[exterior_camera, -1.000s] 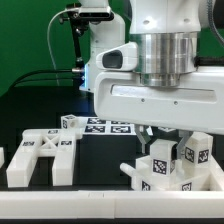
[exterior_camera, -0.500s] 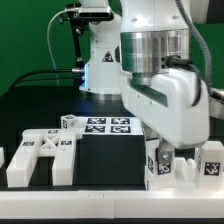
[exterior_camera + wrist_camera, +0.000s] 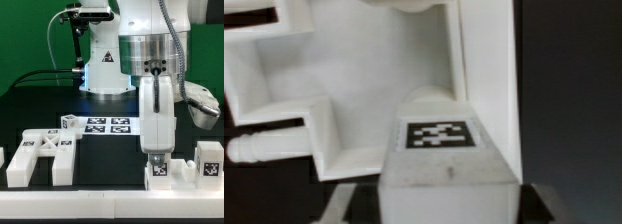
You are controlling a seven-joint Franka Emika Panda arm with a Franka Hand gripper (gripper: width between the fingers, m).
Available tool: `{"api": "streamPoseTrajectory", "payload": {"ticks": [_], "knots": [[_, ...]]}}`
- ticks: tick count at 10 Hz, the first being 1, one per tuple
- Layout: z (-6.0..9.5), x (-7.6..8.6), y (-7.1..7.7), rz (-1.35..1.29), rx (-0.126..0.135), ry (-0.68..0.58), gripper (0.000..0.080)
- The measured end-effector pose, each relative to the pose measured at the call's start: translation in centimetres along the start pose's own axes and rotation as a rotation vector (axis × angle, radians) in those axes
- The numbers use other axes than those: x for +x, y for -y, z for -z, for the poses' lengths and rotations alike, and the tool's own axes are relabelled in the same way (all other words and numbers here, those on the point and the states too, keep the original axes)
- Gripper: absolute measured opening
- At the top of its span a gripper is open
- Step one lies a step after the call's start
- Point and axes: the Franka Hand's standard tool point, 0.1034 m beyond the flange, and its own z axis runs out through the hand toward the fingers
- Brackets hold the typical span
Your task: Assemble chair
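Change since the earlier frame: the wrist has turned about its upright axis, so the hand [image 3: 158, 152] now shows us its narrow side where it showed its broad side before. The tagged pieces beneath it have shifted only slightly.

Item 1, hand. It is lowered at the exterior view's right and, as far as we can tell, pinches the chair leg [image 3: 158, 170] between part-closed fingers.

Item 2, chair leg. A white block, tag facing the exterior camera, standing upright on the bench [image 3: 110, 165]. In the wrist view it sits against a larger chair body [image 3: 349, 70] with a round peg [image 3: 260, 148] beside it.

Item 3, second tagged piece [image 3: 208, 160]. It stands just beside the leg.

Item 4, slotted panel [image 3: 40, 155], with a small tagged block [image 3: 70, 123] behind it. Both lie well apart, at the exterior view's left.

Item 5, marker board [image 3: 108, 126]. It lies flat behind the work.

Risks, as we judge them:
- The turning may be seating the leg. If the leg tilts off its socket axis it could jam or cross-thread.
- A loose pinch would let the fingers slip around the leg without turning it.
- The wrist's sweep could knock the second tagged piece.
- An unbraced chair body may drag round with the leg.
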Motion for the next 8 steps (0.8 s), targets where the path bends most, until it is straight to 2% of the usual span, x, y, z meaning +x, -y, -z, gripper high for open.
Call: {"api": "streamPoseTrajectory", "payload": {"ticks": [2, 3, 4, 6, 8], "knots": [[0.0, 0.0, 0.0, 0.091, 0.000, -0.001, 0.0293], [0.1, -0.1, 0.0, 0.228, 0.003, 0.000, 0.0469], [0.4, -0.4, 0.2, 0.433, 0.010, 0.002, 0.0608], [0.6, -1.3, -0.2, 0.662, 0.003, -0.022, 0.0638], [0.5, -0.8, -0.1, 0.791, -0.001, -0.026, 0.0647]]}}
